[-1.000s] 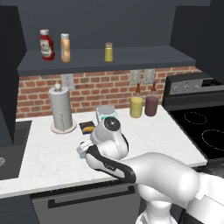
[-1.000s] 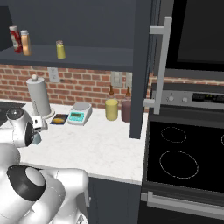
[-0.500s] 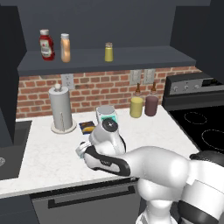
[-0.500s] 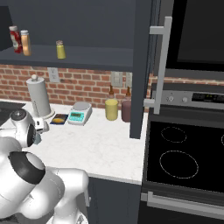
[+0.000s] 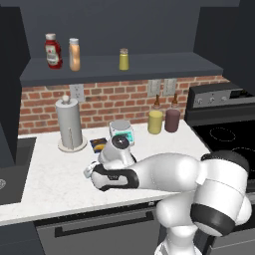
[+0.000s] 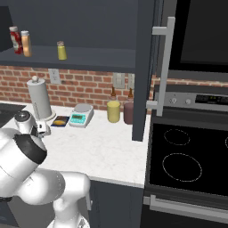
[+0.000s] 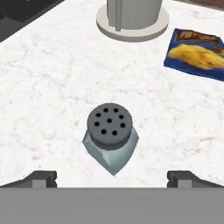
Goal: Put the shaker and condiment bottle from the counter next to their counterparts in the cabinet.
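A white robot arm is reaching low over a marble counter [image 7: 52, 78], its gripper [image 7: 112, 177] hanging open directly above the small blue-grey shaker [image 7: 110, 138] — upright, untouched, sitting below the spread fingertips [image 7: 41, 178] — while the orange bottle [image 5: 74, 54] is standing beside the ketchup bottle [image 5: 52, 51] on the cabinet [image 5: 149, 67] shelf.

Three containers on the cabinet [image 5: 149, 67] shelf: one red ketchup bottle [image 5: 52, 51], one orange bottle [image 5: 74, 54], one yellow-green shaker [image 5: 123, 59]. On the surface [image 5: 55, 174]: one pale shaker [image 7: 110, 138], one paper-towel holder [image 5: 69, 124], one blue packet [image 7: 197, 53], one scale [image 6: 80, 115], one yellow jar [image 5: 155, 121], one dark jar [image 5: 172, 120].
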